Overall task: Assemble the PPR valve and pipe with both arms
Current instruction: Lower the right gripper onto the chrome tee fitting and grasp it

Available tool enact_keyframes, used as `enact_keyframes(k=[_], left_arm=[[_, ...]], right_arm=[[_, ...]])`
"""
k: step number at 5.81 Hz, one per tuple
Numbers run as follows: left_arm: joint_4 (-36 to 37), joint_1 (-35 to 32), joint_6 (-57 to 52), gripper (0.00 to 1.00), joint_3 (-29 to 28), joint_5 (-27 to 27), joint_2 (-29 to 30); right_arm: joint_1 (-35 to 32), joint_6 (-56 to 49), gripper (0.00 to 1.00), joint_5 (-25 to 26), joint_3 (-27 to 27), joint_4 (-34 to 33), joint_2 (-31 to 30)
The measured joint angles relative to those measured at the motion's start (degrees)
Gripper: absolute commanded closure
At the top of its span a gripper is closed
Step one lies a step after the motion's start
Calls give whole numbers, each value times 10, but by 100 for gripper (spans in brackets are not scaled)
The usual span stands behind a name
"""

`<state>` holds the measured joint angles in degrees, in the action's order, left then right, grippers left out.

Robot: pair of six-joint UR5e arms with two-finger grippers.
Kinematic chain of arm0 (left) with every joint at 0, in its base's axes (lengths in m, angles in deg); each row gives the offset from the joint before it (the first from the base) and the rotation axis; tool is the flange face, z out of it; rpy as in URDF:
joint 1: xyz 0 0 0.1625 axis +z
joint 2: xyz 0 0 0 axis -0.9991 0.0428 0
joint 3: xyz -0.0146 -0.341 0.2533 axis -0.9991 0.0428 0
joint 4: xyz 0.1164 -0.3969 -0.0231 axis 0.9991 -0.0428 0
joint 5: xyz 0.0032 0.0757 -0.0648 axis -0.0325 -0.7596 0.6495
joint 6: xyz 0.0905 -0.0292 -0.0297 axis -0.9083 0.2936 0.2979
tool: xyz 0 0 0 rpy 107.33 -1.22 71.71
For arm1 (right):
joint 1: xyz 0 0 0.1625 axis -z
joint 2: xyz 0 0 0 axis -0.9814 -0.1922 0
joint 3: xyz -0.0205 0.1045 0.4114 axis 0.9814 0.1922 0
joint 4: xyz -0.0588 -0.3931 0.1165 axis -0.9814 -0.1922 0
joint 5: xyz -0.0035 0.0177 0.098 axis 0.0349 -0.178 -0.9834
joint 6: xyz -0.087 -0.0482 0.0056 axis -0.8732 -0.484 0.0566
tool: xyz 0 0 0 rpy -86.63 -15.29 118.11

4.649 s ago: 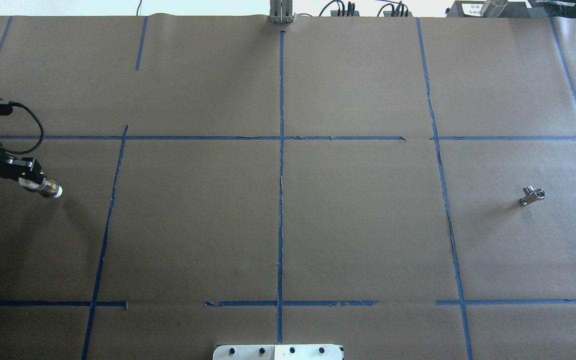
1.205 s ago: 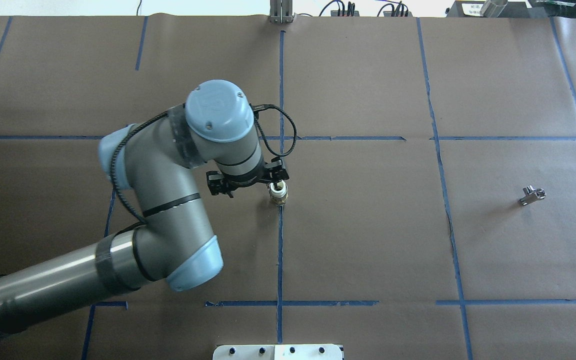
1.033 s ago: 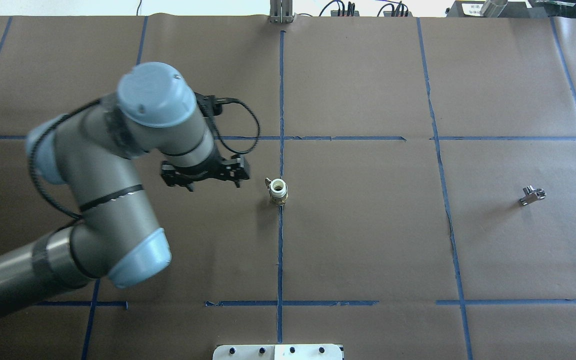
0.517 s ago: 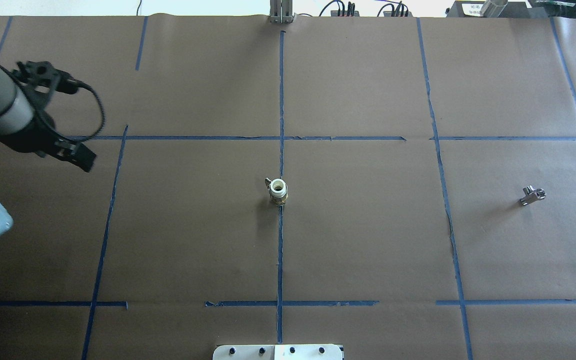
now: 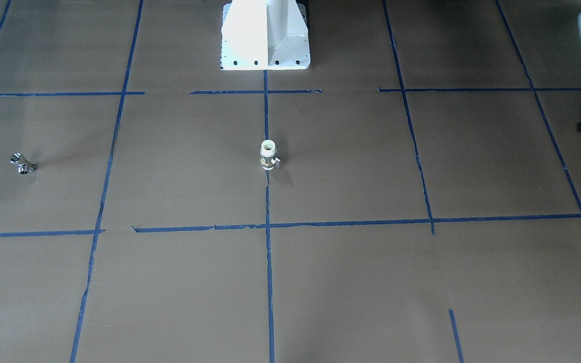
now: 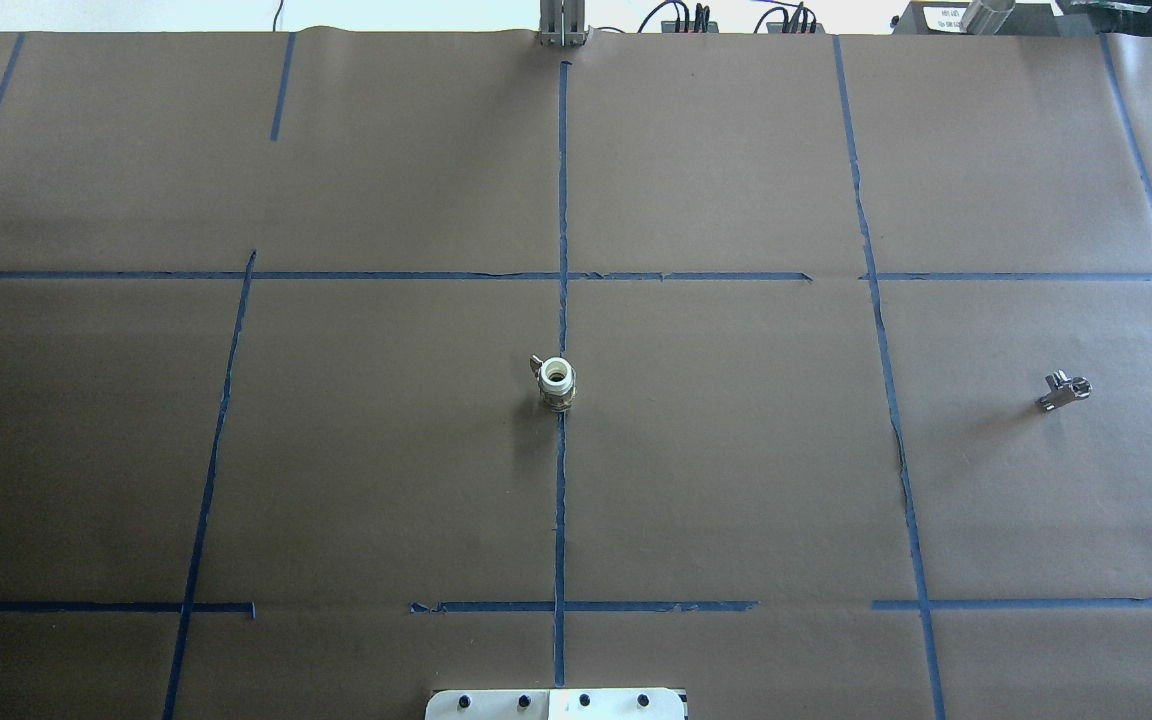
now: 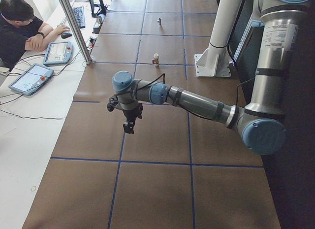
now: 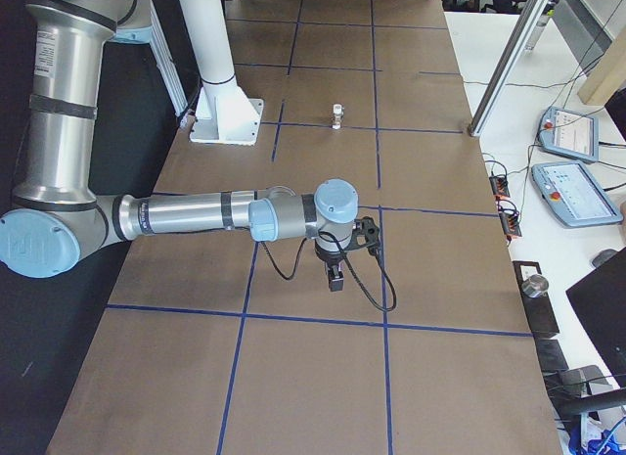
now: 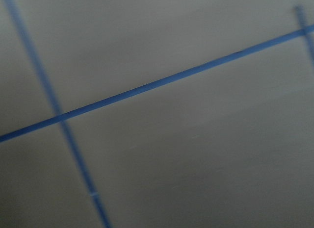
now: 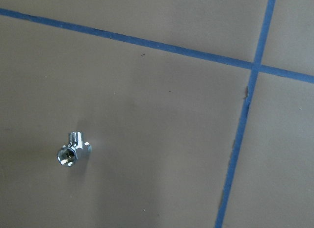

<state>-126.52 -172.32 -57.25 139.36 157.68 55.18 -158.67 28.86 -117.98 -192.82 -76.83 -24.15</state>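
From the table's left end, the left gripper (image 7: 129, 129) hangs nearest, fingers pointing down over the brown paper (image 7: 157, 140); I cannot tell whether it is parted or closed. Farther along, the PPR valve (image 6: 556, 384) stands upright and free on the central blue tape line (image 6: 562, 200), a white collar uppermost. Farthest, the pipe (image 6: 1064, 390) lies on the paper, and the right gripper (image 8: 335, 283) hangs at that end, its grip equally unreadable.

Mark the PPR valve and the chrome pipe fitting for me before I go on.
PPR valve (image 6: 557, 385): overhead exterior view, where its white collar meets the brass body.
pipe (image 10: 73, 150): right wrist-mounted view, chrome body behind the hexagonal open end.
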Motion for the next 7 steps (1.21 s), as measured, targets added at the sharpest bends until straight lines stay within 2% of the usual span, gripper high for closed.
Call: enact_keyframes(k=[1, 2, 4, 5, 7], left_arm=[[-10, -42, -53, 0, -23, 5, -26], [-15, -57, -69, 0, -29, 7, -36], [-17, -62, -73, 0, -30, 8, -39], [-18, -62, -73, 0, -29, 8, -39], [-17, -62, -73, 0, -25, 8, -39]], right_arm=[[53, 112, 0, 20, 1, 74, 0], [113, 212, 0, 59, 4, 150, -6], [196, 336, 0, 111, 34, 267, -10], [223, 393, 0, 121, 41, 287, 6], [250, 417, 1, 141, 56, 294, 20]])
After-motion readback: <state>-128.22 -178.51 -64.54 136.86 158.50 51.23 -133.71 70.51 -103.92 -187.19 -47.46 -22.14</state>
